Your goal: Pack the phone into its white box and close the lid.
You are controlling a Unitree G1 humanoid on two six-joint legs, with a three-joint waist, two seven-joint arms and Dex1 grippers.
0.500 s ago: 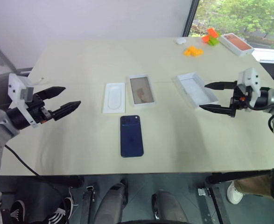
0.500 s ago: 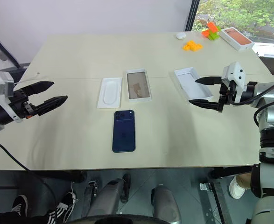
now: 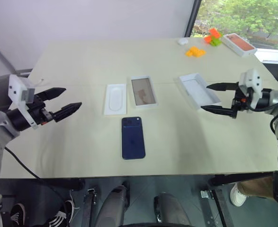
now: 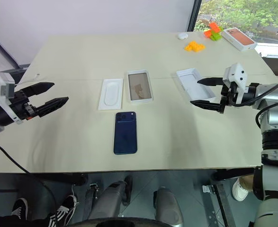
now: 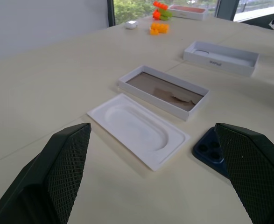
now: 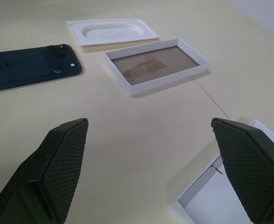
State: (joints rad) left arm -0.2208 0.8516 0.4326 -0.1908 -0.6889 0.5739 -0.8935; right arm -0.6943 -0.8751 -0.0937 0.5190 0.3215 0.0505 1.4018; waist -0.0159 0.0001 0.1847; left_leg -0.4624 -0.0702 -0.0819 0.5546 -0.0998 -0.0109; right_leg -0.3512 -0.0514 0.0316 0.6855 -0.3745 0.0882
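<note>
Phone (image 3: 133, 137) lies flat on bench (image 3: 82, 61) near white box (image 3: 143, 91); left hand (image 3: 62, 101) and right hand (image 3: 215, 98) hover with fingers apart, empty.

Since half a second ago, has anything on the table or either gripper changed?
Nothing visibly changed. The phone lies flat below the open white box, and the left gripper and right gripper hover open, holding nothing.
</note>
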